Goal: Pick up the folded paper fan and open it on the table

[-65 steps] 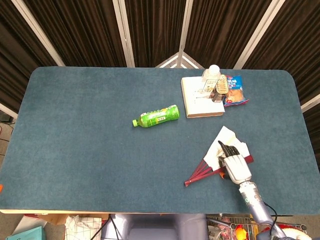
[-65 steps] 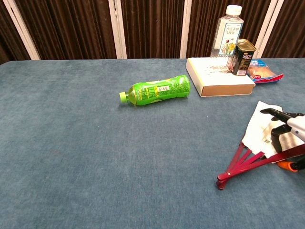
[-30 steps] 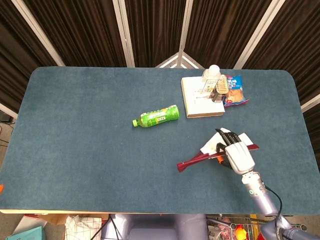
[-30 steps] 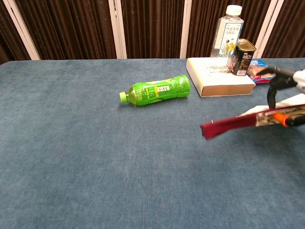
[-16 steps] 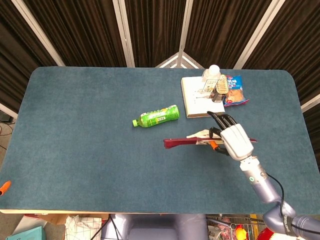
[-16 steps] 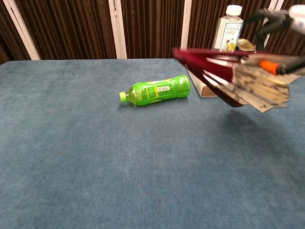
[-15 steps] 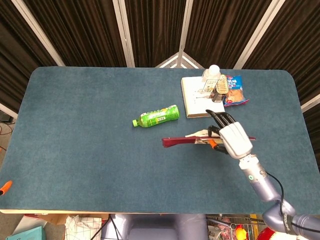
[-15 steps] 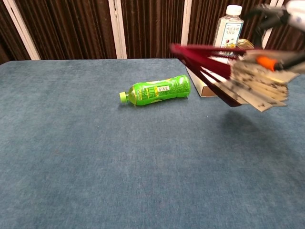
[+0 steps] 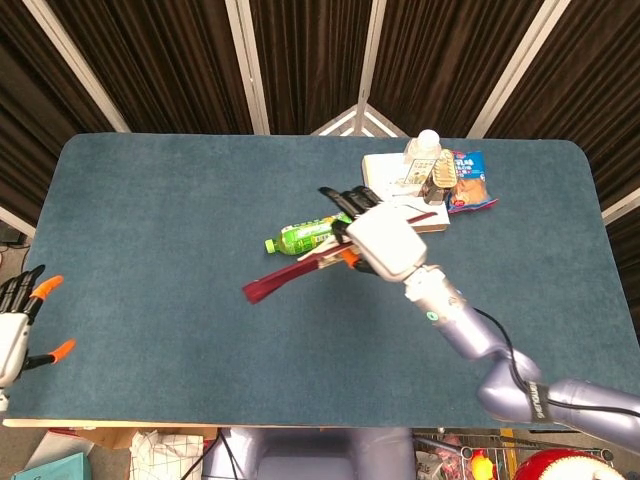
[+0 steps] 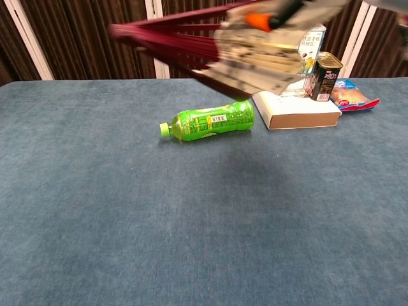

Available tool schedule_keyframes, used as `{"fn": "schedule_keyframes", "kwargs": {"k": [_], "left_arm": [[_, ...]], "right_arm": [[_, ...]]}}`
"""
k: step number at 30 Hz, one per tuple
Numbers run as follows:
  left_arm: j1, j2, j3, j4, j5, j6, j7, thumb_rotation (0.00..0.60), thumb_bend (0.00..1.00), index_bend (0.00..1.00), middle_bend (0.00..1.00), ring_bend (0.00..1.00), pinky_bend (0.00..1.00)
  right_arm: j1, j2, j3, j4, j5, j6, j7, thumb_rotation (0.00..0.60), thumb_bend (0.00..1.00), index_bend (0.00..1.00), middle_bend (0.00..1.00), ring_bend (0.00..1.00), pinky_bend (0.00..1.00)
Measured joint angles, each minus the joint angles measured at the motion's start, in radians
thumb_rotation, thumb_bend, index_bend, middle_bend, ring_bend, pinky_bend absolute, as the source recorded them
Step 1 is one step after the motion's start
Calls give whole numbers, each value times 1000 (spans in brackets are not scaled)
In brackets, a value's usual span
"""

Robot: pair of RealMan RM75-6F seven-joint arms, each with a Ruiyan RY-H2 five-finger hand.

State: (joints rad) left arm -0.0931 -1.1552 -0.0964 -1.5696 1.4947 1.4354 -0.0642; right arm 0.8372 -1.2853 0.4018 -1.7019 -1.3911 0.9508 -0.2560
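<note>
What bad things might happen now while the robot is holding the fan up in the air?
The right hand holds the fan high over the green bottle. If it comes down there, it might hit the bottle and send it rolling. The fan looks only partly spread, so the paper may crumple if pushed flat. The left hand is far off at the table edge, too far to help.

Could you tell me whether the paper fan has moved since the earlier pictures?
Yes. The right hand has carried the paper fan up and leftward, from right of the green bottle to over it.
</note>
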Motion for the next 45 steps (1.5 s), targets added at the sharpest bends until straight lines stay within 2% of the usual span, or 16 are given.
{"fn": "schedule_keyframes", "kwargs": {"k": [9,14,20,27,34,37,45], "left_arm": [[-92,-135,-34,127,7,-61,-121,600,16,173,0,0,0],[-134,-202,-39,163,22,-81,-136,600,15,173,0,0,0],[-201,-334,-56,232,55,-84,-174,600,15,174,0,0,0],[-297,-491,-87,284,56,-124,-285,600,14,188,0,0,0],[-359,-586,-119,301,49,-136,-428,600,16,231,15,0,9],[-385,-618,-132,310,47,-139,-486,600,47,257,36,0,9],[-451,-686,-154,345,54,-141,-507,600,129,304,70,0,9]], "right_arm": [[128,-74,46,-68,221,-61,-170,600,501,885,147,235,226],[158,-85,50,-108,285,-40,-226,600,501,885,147,235,226],[167,-63,62,-154,337,-11,-234,600,501,885,147,235,226],[177,-38,57,-188,368,11,-239,600,501,893,147,235,226],[179,-25,40,-203,375,27,-232,600,501,894,147,235,226],[180,-18,32,-206,378,32,-229,600,501,894,147,235,226],[186,-14,18,-219,376,37,-217,600,501,894,147,235,226]]}}
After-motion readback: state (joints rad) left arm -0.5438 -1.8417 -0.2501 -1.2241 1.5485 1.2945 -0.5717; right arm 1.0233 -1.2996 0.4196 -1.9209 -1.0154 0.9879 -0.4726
